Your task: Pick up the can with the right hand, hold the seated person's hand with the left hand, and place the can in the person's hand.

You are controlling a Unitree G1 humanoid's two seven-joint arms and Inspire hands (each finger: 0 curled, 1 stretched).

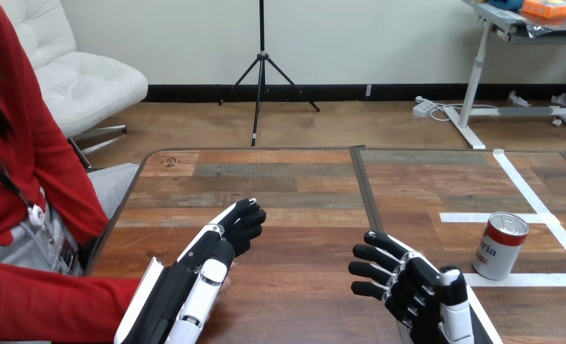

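Note:
A red-and-white can (500, 245) with a silver top stands upright on the table at the right, on white tape lines. My right hand (416, 283) hovers low just left of the can, a short gap away. It is open, with relaxed fingers pointing left and nothing in them. My left hand (219, 247) reaches forward at centre left. The person's red-sleeved forearm (58, 304) comes in from the lower left and runs under my left arm. Their hand is hidden beneath my left hand, so I cannot tell whether they touch.
The wooden table (301, 186) has a dark seam (370, 197) running down its middle. White tape lines (531, 201) mark out a box on the right half. The person sits at the table's left edge.

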